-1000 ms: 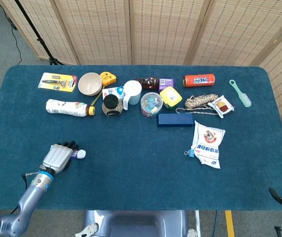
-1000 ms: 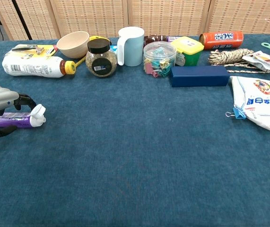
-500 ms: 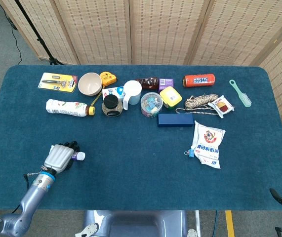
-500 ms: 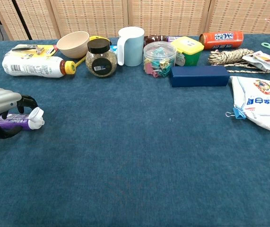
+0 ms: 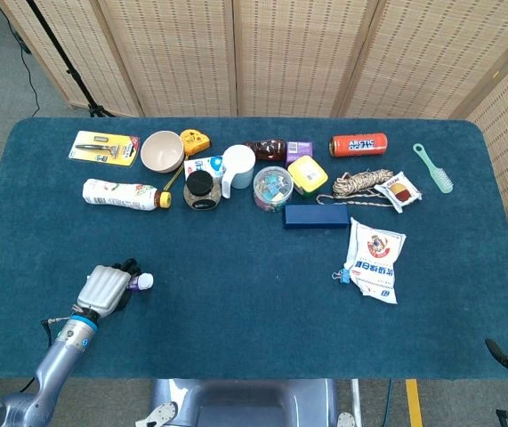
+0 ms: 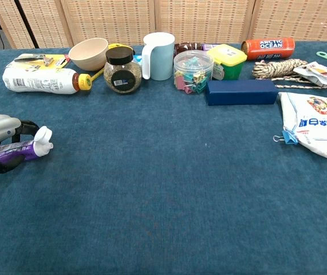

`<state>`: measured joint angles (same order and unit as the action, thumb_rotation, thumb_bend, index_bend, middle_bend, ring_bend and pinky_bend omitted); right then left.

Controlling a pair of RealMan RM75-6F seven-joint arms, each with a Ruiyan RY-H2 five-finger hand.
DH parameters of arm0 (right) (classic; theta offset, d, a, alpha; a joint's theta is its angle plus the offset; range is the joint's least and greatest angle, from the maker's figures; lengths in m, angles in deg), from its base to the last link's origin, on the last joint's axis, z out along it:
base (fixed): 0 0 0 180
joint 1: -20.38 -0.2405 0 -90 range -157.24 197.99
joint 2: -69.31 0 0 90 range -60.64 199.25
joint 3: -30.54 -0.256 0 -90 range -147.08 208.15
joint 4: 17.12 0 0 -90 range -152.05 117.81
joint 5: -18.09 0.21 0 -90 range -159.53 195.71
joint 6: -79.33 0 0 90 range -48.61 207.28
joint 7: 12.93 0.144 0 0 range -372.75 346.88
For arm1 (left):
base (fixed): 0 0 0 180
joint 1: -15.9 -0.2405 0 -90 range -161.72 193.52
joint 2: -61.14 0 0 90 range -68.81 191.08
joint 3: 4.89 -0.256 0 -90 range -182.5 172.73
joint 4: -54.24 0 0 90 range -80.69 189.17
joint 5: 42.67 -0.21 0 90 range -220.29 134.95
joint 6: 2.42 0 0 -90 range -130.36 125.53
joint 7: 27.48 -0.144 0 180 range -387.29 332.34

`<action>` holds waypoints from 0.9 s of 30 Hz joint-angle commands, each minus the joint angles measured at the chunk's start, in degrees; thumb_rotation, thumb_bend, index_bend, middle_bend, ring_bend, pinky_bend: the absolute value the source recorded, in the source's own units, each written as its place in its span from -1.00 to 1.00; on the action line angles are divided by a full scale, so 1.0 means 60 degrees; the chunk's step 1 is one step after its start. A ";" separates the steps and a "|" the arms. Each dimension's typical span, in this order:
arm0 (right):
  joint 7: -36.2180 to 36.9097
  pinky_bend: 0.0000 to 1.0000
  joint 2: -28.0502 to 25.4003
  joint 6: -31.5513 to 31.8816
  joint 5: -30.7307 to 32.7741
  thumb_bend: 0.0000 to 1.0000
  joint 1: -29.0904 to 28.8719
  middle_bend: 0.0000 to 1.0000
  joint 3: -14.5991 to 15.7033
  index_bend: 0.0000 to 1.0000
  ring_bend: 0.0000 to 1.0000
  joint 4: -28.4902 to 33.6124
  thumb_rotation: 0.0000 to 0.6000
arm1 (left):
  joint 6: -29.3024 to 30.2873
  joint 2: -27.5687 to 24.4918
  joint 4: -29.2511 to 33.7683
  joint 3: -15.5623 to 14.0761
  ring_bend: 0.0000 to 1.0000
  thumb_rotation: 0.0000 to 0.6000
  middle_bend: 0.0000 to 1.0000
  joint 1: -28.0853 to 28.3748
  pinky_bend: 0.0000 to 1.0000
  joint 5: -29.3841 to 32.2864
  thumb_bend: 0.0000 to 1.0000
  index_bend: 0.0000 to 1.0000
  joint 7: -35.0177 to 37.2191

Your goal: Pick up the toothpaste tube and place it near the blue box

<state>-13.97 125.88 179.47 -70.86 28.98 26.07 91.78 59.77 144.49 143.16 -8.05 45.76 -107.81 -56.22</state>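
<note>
We see a broad surface [image 5: 236, 294] covered in dark blue cloth, with a row of household things along its far side. Largest among them is a white snack bag [image 5: 375, 260] toward the right, then a white bottle [image 5: 120, 193] lying on its side at the left. Near the middle lies the blue box [image 5: 316, 216], long and flat, just in front of a clear tub of clips [image 6: 193, 71] and a yellow-lidded container [image 6: 227, 60]. Well apart from it, at the near left, the left robot hand [image 5: 105, 288] holds the toothpaste tube [image 6: 24, 148]: its dark fingers [image 6: 6, 162] curl around the purple body, and the white cap pokes out toward the right, tilted slightly upward. We see nothing of the right robot hand in the chest view.
</note>
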 commanded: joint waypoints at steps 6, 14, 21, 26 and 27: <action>0.0013 -0.91 0.0005 0.0039 -0.0046 -1.00 -0.0001 -1.00 -0.0022 -0.93 -1.00 0.0027 1.00 | 0.0180 -0.0280 0.0222 0.0140 -0.13 1.00 -0.23 -0.0098 -0.03 -0.0325 0.29 0.02 0.0208; 0.0047 -0.91 0.0032 0.0026 -0.0014 -1.00 -0.0015 -1.00 -0.0049 -0.93 -1.00 -0.0002 1.00 | 0.0275 -0.0567 0.0508 0.0334 -0.10 1.00 -0.22 -0.0100 -0.01 -0.0566 0.47 0.02 0.0364; 0.0047 -0.91 -0.0001 -0.0286 0.0013 -1.00 -0.0211 -1.00 -0.0088 -0.93 -1.00 0.0046 1.00 | 0.0037 -0.1293 0.0872 0.0546 0.08 1.00 -0.04 0.0256 0.12 -0.1454 0.92 0.22 0.0859; 0.0012 -0.91 -0.0017 -0.0518 -0.0035 -1.00 -0.0351 -1.00 -0.0072 -0.93 -1.00 0.0100 1.00 | -0.0231 -0.1769 0.1091 0.0572 0.17 1.00 0.04 0.0470 0.18 -0.1879 1.00 0.29 0.1141; 0.0006 -0.91 -0.0026 -0.0562 -0.0046 -1.00 -0.0378 -1.00 -0.0069 -0.93 -1.00 0.0113 1.00 | -0.0300 -0.1860 0.1130 0.0562 0.18 1.00 0.05 0.0519 0.18 -0.1977 1.00 0.31 0.1197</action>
<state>-13.87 125.78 176.28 -71.06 26.88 25.63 92.37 58.61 134.09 149.43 -4.73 48.32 -118.84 -49.58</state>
